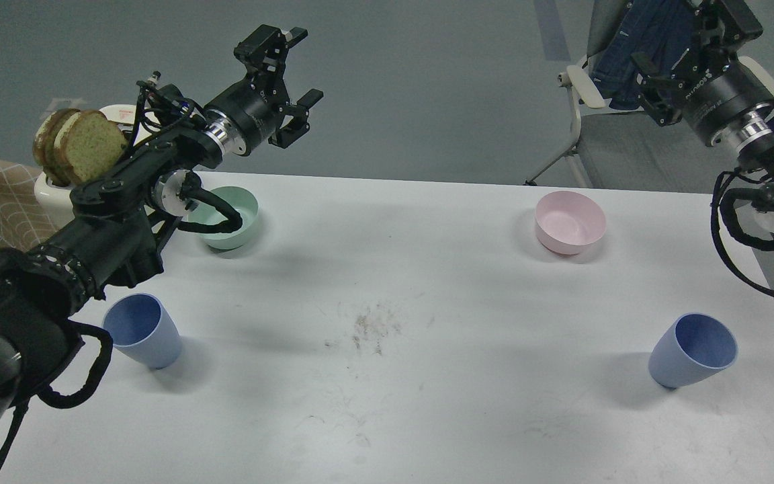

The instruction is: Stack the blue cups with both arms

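Note:
Two blue cups stand upright and apart on the white table point(387, 282): one near the front left point(144, 331), one near the front right point(695, 349). My left gripper point(303, 67) hangs open and empty in the air above the table's far left edge, well beyond and above the left cup. High at the upper right, my right gripper point(672, 37) is also open and empty, far above and behind the right cup, and the frame's top edge cuts off part of it.
A mint-green bowl point(236, 215) sits at the back left, partly behind my left arm. A pink bowl point(570, 222) sits at the back right. A white toaster point(51, 191) holding bread slices point(81, 144) stands off the left edge. A chair point(585, 87) draped with denim stands behind the table.

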`<action>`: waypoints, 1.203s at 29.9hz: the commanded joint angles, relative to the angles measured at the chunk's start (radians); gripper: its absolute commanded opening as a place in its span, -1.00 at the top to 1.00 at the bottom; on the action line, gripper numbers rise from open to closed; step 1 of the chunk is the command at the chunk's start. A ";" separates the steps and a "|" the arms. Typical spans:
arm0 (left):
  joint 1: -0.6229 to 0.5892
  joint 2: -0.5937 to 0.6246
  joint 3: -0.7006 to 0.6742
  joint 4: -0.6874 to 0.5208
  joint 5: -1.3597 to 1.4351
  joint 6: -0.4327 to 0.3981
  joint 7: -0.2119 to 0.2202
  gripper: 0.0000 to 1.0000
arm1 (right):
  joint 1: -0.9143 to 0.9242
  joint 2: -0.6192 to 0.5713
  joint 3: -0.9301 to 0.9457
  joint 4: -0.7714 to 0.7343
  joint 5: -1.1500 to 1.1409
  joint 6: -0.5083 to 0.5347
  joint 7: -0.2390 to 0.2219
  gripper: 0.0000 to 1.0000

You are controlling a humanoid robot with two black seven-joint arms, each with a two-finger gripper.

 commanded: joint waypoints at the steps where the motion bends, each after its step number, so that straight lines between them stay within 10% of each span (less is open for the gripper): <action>1: 0.023 -0.005 -0.001 0.000 0.000 0.000 -0.003 -0.96 | -0.014 0.047 0.009 -0.047 0.000 0.001 0.000 -1.00; 36: 0.007 0.001 -0.014 -0.012 -0.072 0.000 -0.002 -0.96 | -0.001 0.098 0.001 -0.079 -0.002 0.001 0.000 -1.00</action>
